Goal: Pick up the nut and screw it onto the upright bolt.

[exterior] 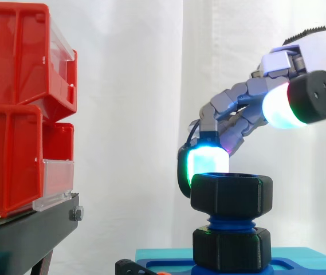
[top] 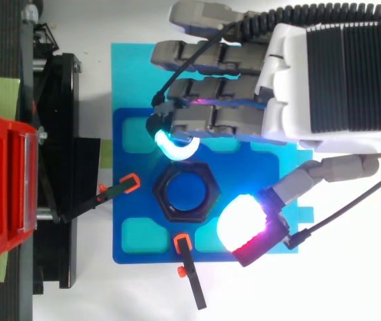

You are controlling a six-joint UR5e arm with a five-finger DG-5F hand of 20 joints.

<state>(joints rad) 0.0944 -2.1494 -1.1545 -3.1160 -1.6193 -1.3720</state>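
Note:
A black hex nut (exterior: 231, 195) (top: 165, 200) sits on top of the upright blue bolt (exterior: 231, 222) (top: 189, 190). A second black nut (exterior: 231, 249) sits lower on the bolt, against the blue fixture plate (top: 136, 234). My hand (top: 324, 73) (exterior: 317, 54) reaches in from the right, above the upper nut, its fingers loosely bent. One cyan fingertip (exterior: 207, 160) (top: 175, 147) rests at the nut's far upper rim. The thumb pad (top: 240, 224) (exterior: 280, 106), glowing white and red, is raised well clear of the nut. Nothing is held.
Stacked red bins (exterior: 14, 103) (top: 3, 194) stand on a black stand (exterior: 25, 235) at the left. Two black clamps with orange tips (top: 130, 182) (top: 182, 242) point at the nut from the left and front. A cyan mat (top: 126, 73) lies under the fixture.

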